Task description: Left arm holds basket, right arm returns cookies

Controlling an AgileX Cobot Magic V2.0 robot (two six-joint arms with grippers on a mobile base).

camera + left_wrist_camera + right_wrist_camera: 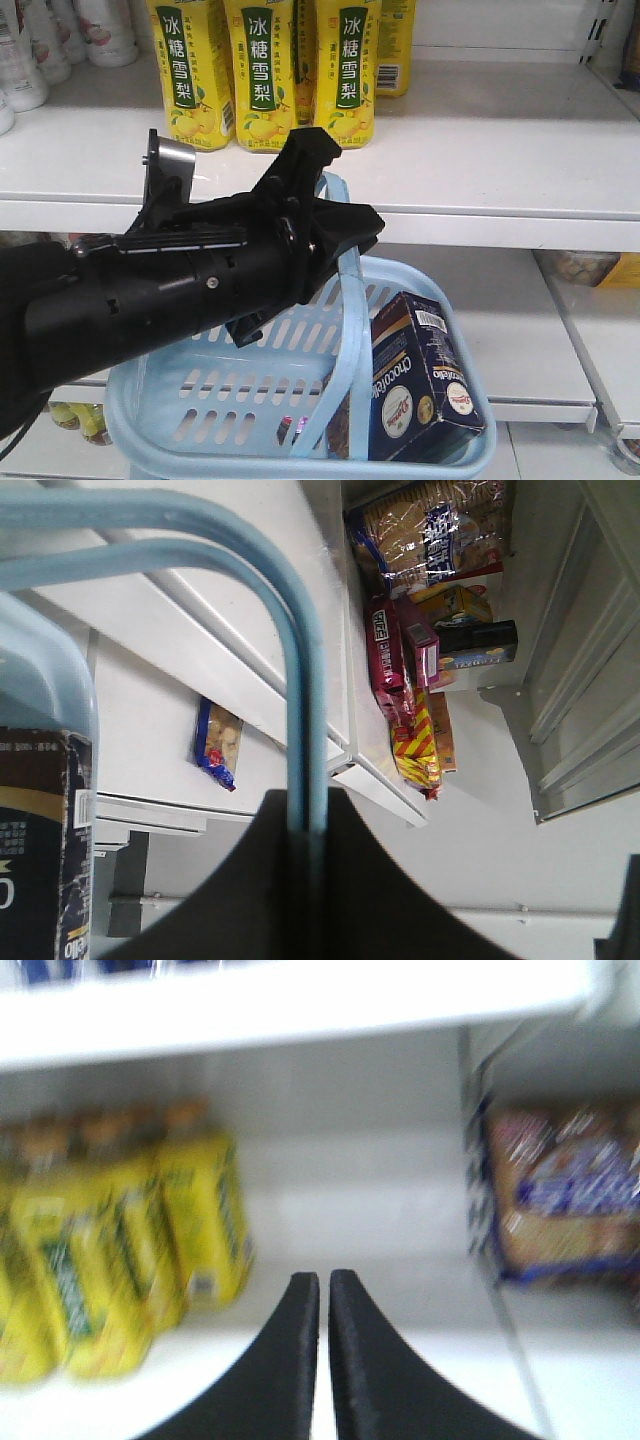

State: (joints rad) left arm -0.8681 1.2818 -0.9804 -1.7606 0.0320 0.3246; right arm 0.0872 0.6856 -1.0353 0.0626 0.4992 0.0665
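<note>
Your left gripper (pixel 305 805) pinches the basket (pixel 190 425) handle, the cookies (pixel 425 385) stand tilted in the basket's right end, and your right gripper (pixel 324 1295), fingers pressed almost together, faces the yellow cartons (pixel 190 1225) on the shelf (pixel 480 150).

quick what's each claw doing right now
Left claw: shut on the hoop handle of the light blue plastic basket.
Right claw: shut, holding nothing.

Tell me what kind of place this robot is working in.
Most likely a supermarket or convenience shop: white shelving stocked with yellow drink cartons, packaged snacks on another shelf, and a light blue shopping basket.
</note>
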